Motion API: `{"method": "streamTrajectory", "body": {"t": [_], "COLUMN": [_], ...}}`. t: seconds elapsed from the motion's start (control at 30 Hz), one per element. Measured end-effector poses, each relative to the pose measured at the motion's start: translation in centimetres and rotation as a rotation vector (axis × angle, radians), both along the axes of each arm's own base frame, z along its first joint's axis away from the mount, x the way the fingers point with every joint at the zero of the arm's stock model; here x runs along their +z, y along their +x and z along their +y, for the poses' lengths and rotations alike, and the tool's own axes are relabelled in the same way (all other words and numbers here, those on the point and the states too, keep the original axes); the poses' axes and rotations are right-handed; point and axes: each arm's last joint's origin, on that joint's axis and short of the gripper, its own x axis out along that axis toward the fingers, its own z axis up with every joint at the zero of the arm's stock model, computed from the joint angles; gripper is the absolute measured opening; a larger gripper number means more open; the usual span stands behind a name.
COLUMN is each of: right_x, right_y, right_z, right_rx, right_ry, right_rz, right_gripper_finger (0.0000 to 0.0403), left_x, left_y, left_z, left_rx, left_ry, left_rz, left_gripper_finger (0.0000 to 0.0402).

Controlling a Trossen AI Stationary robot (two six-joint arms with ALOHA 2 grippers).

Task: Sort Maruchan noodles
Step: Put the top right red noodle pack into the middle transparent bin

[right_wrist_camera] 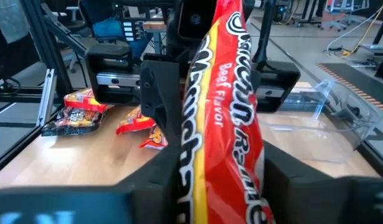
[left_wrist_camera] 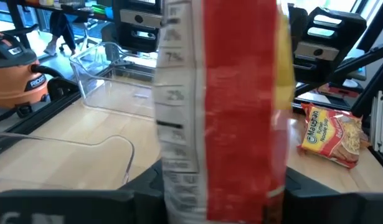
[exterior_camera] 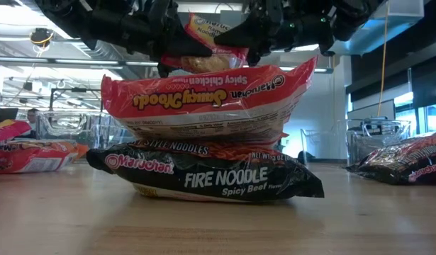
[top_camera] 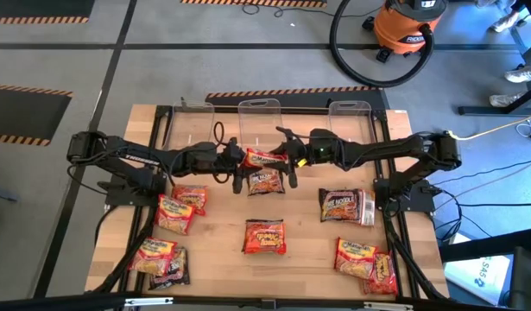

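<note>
High view: left pincer, right pincer apparently both pinch red packet.

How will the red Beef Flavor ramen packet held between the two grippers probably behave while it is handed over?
The red Beef Flavor packet looks glossy, so it may slip in the right gripper. Its wrapper is wrinkled and bends at the edges, so the ends probably flop while the noodle block inside stays stiff. The left gripper holds it in the air at one end, suggesting it is light.

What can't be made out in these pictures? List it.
- Left wrist view: the held red packet is blurred, its print unreadable.
- Low view: the stacked packets hide the table behind them.
- High view: flavour print on the middle packet is too small.
</note>
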Motion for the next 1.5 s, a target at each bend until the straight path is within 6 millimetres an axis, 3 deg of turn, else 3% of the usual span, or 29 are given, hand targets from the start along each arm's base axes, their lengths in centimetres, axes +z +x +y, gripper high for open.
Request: {"method": "streamTrajectory", "body": {"t": [0.17, 0.37, 0.63, 0.9, 1.07, 1.37, 1.5], "right_x": [0.8, 4.0, 7.2, 9.3, 8.9, 5.5, 5.3], "right_y": [-1.1, -2.1, 0.6, 2.6, 3.2, 5.2, 5.4], "right_z": [-0.3, -1.6, -3.2, -3.5, -3.6, -3.6, -3.6], "right_rx": [-0.022, -0.064, -0.076, -0.003, -0.001, 0.016, 0.033], "right_ry": [-0.001, 0.001, -0.040, -0.027, -0.011, 0.012, 0.017], "right_rz": [0.051, 0.138, 0.238, 0.457, 0.505, 0.606, 0.594], "right_gripper_finger": [0.0220, 0.0279, 0.0291, 0.0292, 0.0292, 0.0292, 0.0292], "left_x": [-0.2, -0.5, -0.4, -0.4, -0.4, -0.4, -0.4], "left_y": [-0.1, -0.2, -0.2, -0.3, -0.3, -0.3, -0.3], "left_z": [0.4, 1.2, 1.4, 1.8, 1.5, 1.5, 1.5], "left_rx": [0.012, 0.027, 0.035, 0.050, 0.035, 0.065, 0.064], "left_ry": [0.015, 0.033, 0.143, 0.174, 0.169, 0.201, 0.203], "left_rz": [0.022, 0.057, 0.072, 0.075, 0.075, 0.087, 0.090], "left_gripper_finger": [0.0122, 0.0121, 0.0121, 0.0121, 0.0121, 0.0121, 0.0121]}}
